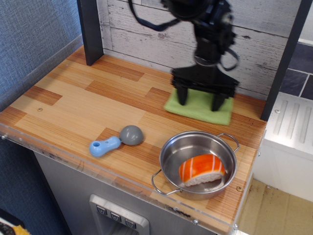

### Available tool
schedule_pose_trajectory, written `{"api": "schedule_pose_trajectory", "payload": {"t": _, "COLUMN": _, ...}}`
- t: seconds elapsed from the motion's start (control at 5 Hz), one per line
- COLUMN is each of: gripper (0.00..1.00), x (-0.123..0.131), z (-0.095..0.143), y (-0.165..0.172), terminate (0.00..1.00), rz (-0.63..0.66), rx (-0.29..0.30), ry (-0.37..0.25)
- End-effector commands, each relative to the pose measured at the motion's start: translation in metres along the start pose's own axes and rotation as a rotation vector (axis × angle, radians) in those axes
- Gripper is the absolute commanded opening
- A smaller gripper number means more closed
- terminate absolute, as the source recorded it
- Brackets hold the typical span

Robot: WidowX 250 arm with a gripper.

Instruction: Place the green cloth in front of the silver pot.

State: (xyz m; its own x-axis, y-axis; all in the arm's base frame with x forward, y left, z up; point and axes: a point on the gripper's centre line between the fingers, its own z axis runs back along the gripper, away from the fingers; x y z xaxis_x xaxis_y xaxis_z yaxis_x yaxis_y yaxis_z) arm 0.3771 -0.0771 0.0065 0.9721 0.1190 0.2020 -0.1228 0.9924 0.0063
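Note:
The green cloth [198,109] lies flat on the wooden counter at the back right, just behind the silver pot [195,164]. The pot stands near the front right edge and holds an orange-and-white striped toy food piece [201,169]. My black gripper [199,101] stands over the cloth with its two fingers spread wide, their tips down on the cloth's back part. I cannot see any fabric pinched between the fingers.
A blue-and-grey scoop-like toy [116,141] lies at the front middle of the counter [73,107]. A dark post [90,30] stands at the back left and a white plank wall [161,29] runs behind. A dark post [281,63] borders the right edge.

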Motion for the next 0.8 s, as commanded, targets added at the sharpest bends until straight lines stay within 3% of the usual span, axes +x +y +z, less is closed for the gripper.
{"api": "schedule_pose_trajectory", "payload": {"t": 0.0, "gripper": 1.0, "x": -0.03, "z": 0.019, "y": -0.037, "terminate": 0.0, "rz": -0.065, "rx": -0.033, "ry": 0.024}}
{"api": "schedule_pose_trajectory", "payload": {"t": 0.6, "gripper": 1.0, "x": -0.024, "z": 0.038, "y": -0.017, "terminate": 0.0, "rz": -0.01, "rx": -0.02, "ry": 0.0}}
